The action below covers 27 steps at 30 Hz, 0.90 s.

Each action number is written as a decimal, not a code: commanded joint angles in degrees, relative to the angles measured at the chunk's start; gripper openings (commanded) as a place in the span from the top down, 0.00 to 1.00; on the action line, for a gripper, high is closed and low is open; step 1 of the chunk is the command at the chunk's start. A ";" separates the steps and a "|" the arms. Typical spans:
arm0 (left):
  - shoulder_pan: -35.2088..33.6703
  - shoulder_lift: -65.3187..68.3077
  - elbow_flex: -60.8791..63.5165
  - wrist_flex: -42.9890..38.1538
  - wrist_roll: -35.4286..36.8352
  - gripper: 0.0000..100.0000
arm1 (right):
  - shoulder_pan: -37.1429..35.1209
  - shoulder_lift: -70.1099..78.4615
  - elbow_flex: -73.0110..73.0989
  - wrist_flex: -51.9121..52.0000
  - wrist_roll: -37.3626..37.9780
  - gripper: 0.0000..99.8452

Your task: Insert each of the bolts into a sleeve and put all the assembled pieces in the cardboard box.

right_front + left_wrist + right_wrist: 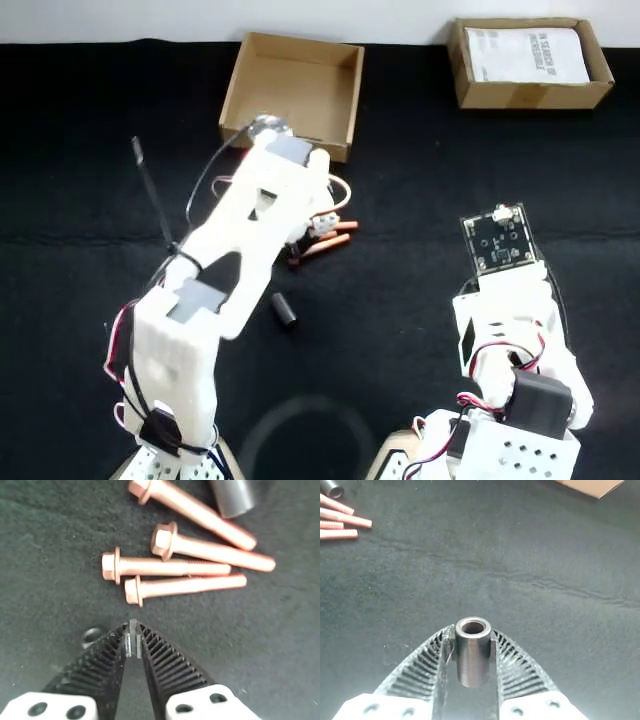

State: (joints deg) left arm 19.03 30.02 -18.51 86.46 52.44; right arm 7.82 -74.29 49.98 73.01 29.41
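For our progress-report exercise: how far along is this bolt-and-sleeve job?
Done: nothing yet; four bolts lie loose, unsleeved. In hand: the right claw grips one sleeve; the left claw, shut, sits near the bolts. Left: every insertion, the loose sleeves, then filling the cardboard box.

Black cloth (pixel 60 200) spread as the work surface, faintly creased; a white strip (pixel 120 18), wall or bare top, borders the cloth's far edge.

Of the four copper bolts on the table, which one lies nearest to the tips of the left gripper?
The outermost bolt of the row, its head just ahead of the left gripper; the other three lie beyond it.
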 commanded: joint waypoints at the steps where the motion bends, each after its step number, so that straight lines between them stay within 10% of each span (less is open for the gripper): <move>1: 1.98 1.80 -2.95 0.35 0.53 0.99 | 0.57 -0.48 0.04 -2.15 0.79 0.99; 14: 0.04 11.91 -4.00 -0.26 1.85 0.99 | 0.66 -0.48 -0.48 -2.24 0.79 0.99; 27: -14.99 29.58 -36.62 -0.35 1.85 0.99 | 0.48 -0.48 -0.13 -2.15 0.88 0.99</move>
State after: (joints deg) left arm 8.48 55.87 -46.73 86.73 53.93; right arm 7.91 -74.29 49.98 71.52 29.58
